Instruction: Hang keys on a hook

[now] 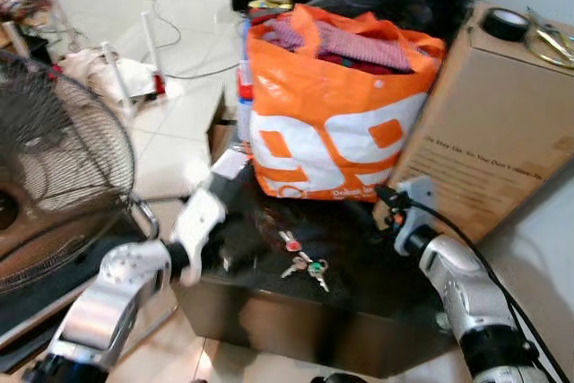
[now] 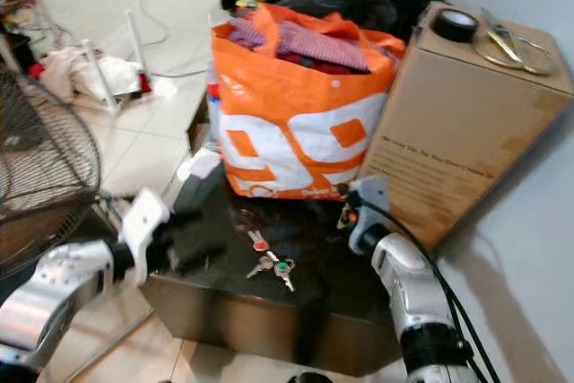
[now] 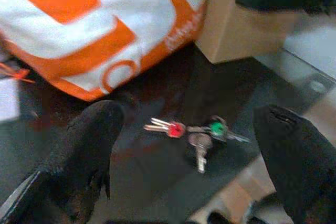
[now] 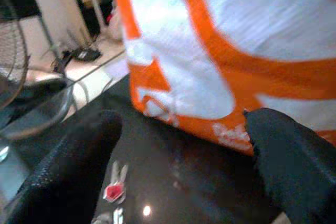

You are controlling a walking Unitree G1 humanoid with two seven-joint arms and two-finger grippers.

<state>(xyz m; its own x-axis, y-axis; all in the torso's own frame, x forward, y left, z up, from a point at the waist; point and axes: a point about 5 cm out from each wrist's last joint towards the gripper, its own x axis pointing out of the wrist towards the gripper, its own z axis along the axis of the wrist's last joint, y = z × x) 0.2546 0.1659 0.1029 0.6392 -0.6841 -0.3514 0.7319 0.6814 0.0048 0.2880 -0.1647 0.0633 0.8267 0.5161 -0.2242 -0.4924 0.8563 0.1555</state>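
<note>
A bunch of keys point(image 1: 303, 262) with a red tag and a green tag lies on the glossy black table point(image 1: 359, 311), just in front of the orange bag. My left gripper point(image 3: 189, 115) hovers well above the table's left part, a little left of the keys. It is open, and the keys point(image 3: 194, 132) lie ahead between its spread fingers point(image 3: 86, 150). My right gripper point(image 4: 181, 121) is near the bag's lower right corner, right of the keys. It is open too, holding nothing, with the keys point(image 4: 114, 190) lower down to its left.
An orange and white bag point(image 1: 332, 123) full of clothes stands at the back of the table. A tall cardboard box point(image 1: 484, 141) to the right carries a tape roll point(image 1: 505, 22) and scissors. A floor fan point(image 1: 54, 177) stands close on the left.
</note>
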